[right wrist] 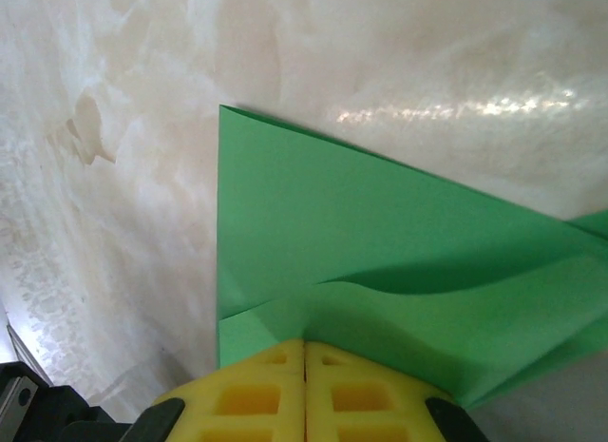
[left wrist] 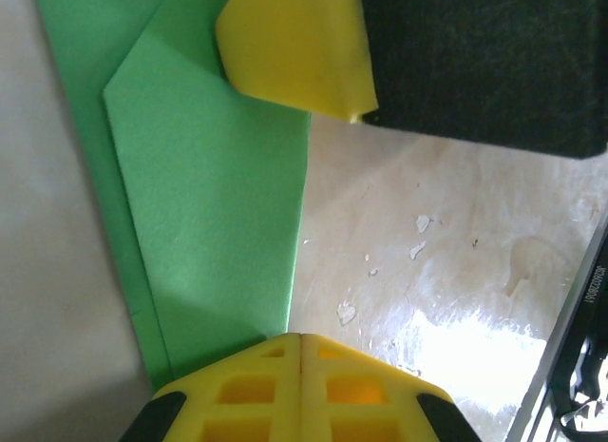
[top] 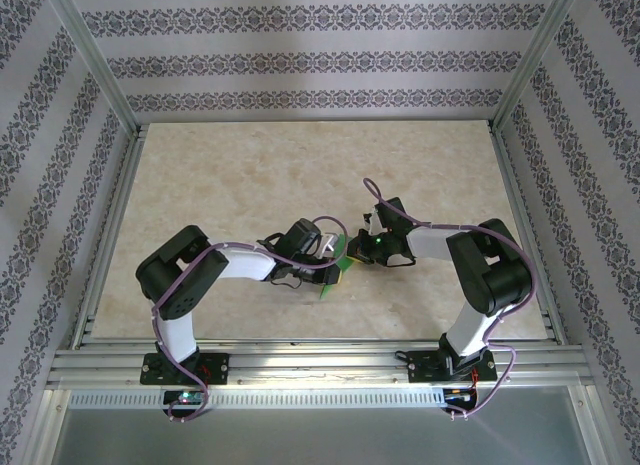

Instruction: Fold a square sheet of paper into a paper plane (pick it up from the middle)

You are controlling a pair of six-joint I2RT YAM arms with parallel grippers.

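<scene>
Paper [top: 328, 288] runs lengthwise toward the table's [top: 250, 175] near edge. Your right gripper pinches it and your left gripper [left wrist: 301, 338] moves along its edge, fingers closed.

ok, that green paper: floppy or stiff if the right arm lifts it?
Probably floppy: the flap of the green paper running into the shut jaws of the right gripper waves rather than lying flat. Likely light and apt to slide on the glossy table. Its folds may stiffen it slightly.
</scene>
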